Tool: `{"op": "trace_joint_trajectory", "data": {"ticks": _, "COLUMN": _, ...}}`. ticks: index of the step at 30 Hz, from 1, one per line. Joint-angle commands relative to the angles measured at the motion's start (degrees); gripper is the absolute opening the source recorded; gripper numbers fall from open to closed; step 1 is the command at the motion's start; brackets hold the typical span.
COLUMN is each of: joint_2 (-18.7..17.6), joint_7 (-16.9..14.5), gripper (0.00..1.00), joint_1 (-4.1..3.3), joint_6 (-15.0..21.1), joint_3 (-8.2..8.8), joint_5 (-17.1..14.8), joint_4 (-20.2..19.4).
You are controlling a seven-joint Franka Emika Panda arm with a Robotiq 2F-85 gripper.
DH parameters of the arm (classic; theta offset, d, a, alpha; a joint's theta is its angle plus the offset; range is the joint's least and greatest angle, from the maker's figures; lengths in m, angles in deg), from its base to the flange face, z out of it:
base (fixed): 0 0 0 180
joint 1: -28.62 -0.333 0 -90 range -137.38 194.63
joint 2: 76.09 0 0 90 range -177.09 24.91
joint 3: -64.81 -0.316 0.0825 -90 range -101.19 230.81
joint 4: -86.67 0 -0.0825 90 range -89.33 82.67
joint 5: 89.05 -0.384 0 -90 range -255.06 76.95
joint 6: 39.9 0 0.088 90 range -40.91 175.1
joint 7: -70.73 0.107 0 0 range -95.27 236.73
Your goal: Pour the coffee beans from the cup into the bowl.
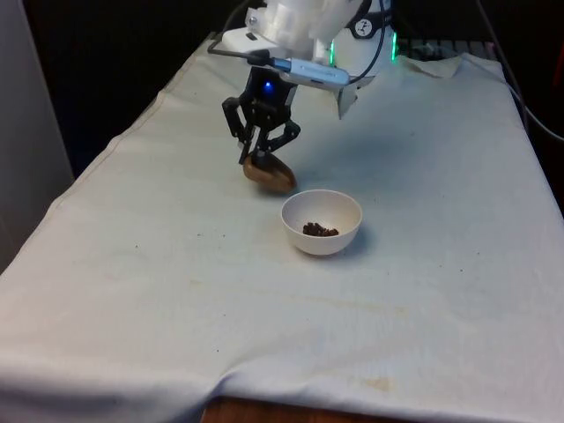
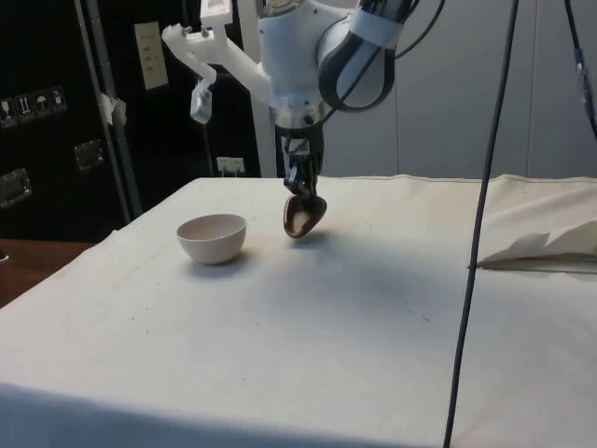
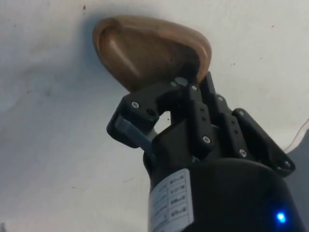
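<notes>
White cloth covers the worktop (image 1: 176,291), where the tool (image 1: 262,155) grips the rim of a tilted wooden cup (image 1: 270,174) just beside a white bowl (image 1: 322,222) holding beans (image 1: 320,230).

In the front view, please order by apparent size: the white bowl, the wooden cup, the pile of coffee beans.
1. white bowl
2. wooden cup, partly covered by the gripper, and farther away
3. coffee beans in the bowl

No legible text — the white label (image 3: 170,203) on the end effector is unreadable.
</notes>
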Motion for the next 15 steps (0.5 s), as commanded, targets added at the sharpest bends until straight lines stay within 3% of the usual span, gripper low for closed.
{"op": "trace_joint_trajectory", "data": {"ticks": 1, "joint_2": -0.29, "joint_7": -1.83, "gripper": 0.01, "joint_1": 1.09, "joint_6": 0.97, "joint_3": -0.92, "joint_5": -1.89, "joint_4": -0.29}}
{"op": "trace_joint_trajectory", "data": {"ticks": 2, "joint_2": -0.34, "joint_7": -2.58, "gripper": 0.01, "joint_1": 1.09, "joint_6": 1.09, "joint_3": -0.86, "joint_5": -2.69, "joint_4": -0.29}}
{"op": "trace_joint_trajectory", "data": {"ticks": 3, "joint_2": -0.17, "joint_7": -1.49, "gripper": 0.01, "joint_1": 0.06, "joint_6": 0.34, "joint_3": 0.23, "joint_5": -1.60, "joint_4": 0.06}}
{"op": "trace_joint_trajectory", "data": {"ticks": 4, "joint_2": -0.40, "joint_7": -3.32, "gripper": 0.01, "joint_1": 1.09, "joint_6": 1.20, "joint_3": -0.74, "joint_5": -3.50, "joint_4": -0.23}}
{"op": "trace_joint_trajectory", "data": {"ticks": 10, "joint_2": -0.74, "joint_7": -8.54, "gripper": 0.01, "joint_1": 1.32, "joint_6": 1.26, "joint_3": -0.52, "joint_5": -9.17, "joint_4": 0.00}}
{"op": "trace_joint_trajectory", "data": {"ticks": 11, "joint_2": -0.52, "joint_7": -7.68, "gripper": 0.01, "joint_1": 0.23, "joint_6": 0.63, "joint_3": 0.63, "joint_5": -8.31, "joint_4": 0.23}}
{"op": "trace_joint_trajectory", "data": {"ticks": 12, "joint_2": -0.57, "joint_7": -8.42, "gripper": 0.01, "joint_1": 0.29, "joint_6": 0.63, "joint_3": 0.63, "joint_5": -9.17, "joint_4": 0.23}}
{"op": "trace_joint_trajectory", "data": {"ticks": 13, "joint_2": -0.80, "joint_7": -10.08, "gripper": 0.01, "joint_1": 1.38, "joint_6": 1.26, "joint_3": -0.46, "joint_5": -10.89, "joint_4": 0.06}}
{"op": "trace_joint_trajectory", "data": {"ticks": 15, "joint_2": -0.97, "joint_7": -12.55, "gripper": 0.01, "joint_1": 1.55, "joint_6": 1.09, "joint_3": -0.46, "joint_5": -13.58, "joint_4": 0.23}}
